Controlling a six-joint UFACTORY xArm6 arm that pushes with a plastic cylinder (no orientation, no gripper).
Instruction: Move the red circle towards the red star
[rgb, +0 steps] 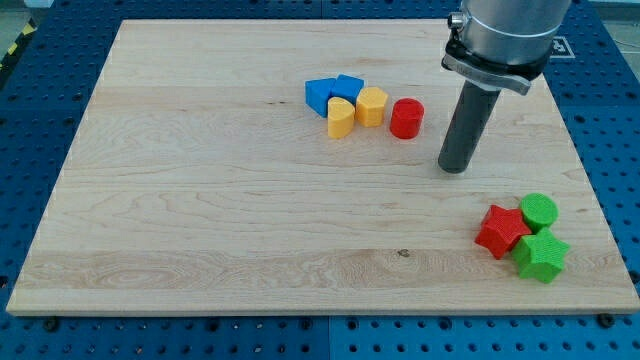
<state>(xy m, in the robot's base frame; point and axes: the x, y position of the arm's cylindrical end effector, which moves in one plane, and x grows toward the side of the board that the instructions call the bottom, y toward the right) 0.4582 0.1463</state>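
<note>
The red circle sits on the wooden board right of centre, near the view's top. The red star lies at the view's lower right, touching a green circle and a green star. My tip rests on the board to the right of and slightly below the red circle, apart from it, and up and left of the red star.
Left of the red circle is a cluster: two blue blocks, a yellow heart-like block and a yellow hexagon-like block. The board's right edge is near the green blocks.
</note>
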